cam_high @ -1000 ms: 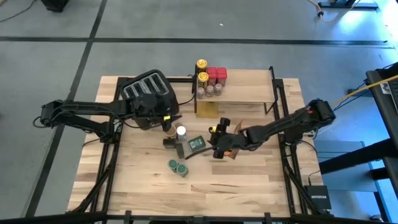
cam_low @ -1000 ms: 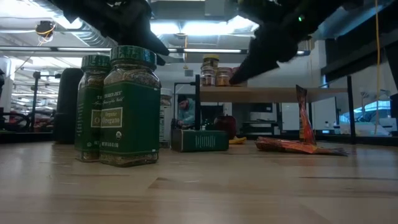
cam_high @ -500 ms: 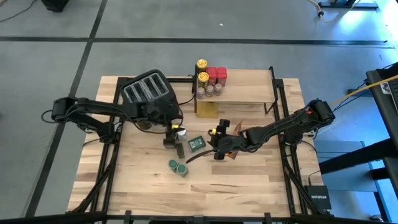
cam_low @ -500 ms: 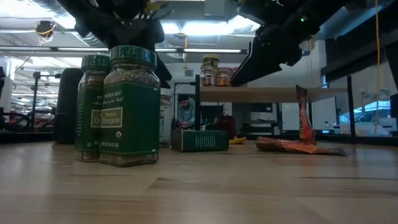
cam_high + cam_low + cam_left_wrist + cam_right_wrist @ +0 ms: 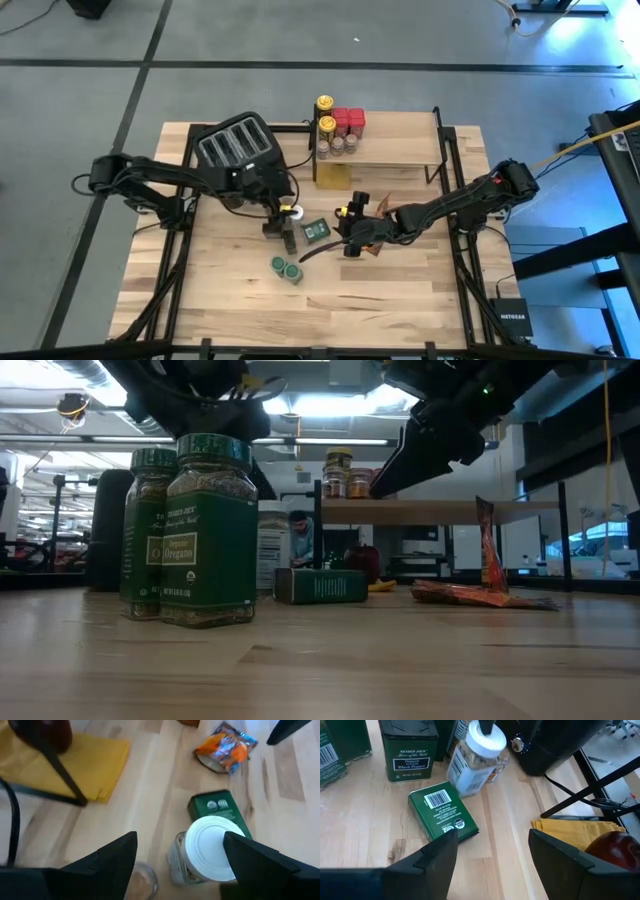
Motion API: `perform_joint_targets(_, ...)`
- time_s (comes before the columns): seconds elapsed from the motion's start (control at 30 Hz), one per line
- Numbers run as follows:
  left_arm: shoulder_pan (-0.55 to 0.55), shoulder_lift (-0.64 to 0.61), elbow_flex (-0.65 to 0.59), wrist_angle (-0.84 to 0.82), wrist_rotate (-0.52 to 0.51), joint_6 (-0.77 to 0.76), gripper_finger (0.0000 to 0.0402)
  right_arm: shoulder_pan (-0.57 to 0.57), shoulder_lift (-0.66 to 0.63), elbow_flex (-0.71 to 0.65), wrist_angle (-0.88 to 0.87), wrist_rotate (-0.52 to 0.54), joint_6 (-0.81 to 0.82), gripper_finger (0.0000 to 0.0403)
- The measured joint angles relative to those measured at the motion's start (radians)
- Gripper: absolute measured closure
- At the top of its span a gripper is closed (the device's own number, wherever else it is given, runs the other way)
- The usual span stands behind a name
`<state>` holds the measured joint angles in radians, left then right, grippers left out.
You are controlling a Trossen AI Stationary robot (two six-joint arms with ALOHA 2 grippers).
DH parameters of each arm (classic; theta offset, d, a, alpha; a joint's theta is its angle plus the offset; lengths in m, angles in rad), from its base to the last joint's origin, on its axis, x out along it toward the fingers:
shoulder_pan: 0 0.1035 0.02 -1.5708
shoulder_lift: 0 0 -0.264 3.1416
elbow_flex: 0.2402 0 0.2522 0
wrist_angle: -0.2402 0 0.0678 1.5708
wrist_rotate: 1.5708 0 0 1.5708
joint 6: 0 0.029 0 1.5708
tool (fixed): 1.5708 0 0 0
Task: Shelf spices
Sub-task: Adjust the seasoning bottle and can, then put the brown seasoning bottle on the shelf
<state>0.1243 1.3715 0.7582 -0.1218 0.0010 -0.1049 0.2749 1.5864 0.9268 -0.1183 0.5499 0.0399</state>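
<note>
both grippers gape: left gripper [image 5: 180,865] nears the white-lidded jar [image 5: 210,851], right gripper [image 5: 492,850] above the green tin [image 5: 442,812].

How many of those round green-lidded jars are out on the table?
2: the green-lidded jars stand touching side by side on the table's front half, near the middle. Others may hide under the arms.

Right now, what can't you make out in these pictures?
- Shelf jars: high view, labels too small.
- White-lidded jar: left wrist view, lid hides its label.
- Red round thing: right wrist view, cut by the edge.
- Left claw and right claw: both open.
</note>
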Motion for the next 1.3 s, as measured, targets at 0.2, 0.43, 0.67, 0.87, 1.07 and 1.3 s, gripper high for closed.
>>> perform_joint_targets(0.2,0.001,0.046,-0.002,0.122,-0.004,0.042,0.0112,0.000,0.000,0.000,0.001,0.000,0.000,0.0153)
perform_joint_targets(0.43,0.002,0.033,0.025,0.153,-0.011,0.037,0.0112,0.000,0.000,0.000,0.000,0.000,0.000,0.0153)
perform_joint_targets(0.67,0.002,-0.002,0.154,-0.096,-0.124,0.061,0.0112,0.000,0.000,0.000,-0.002,-0.001,0.000,0.0153)
perform_joint_targets(0.87,-0.010,0.007,0.255,-0.369,-0.158,0.096,0.0112,0.000,0.000,0.000,0.004,-0.002,-0.001,0.0153)
perform_joint_targets(1.07,-0.015,0.072,0.273,-0.427,-0.162,0.136,0.0112,0.000,0.000,0.001,0.023,-0.003,-0.003,0.0153)
perform_joint_targets(1.3,-0.009,0.246,0.413,-0.592,-0.189,0.164,0.0112,0.000,0.000,0.001,0.045,-0.012,-0.020,0.0153)
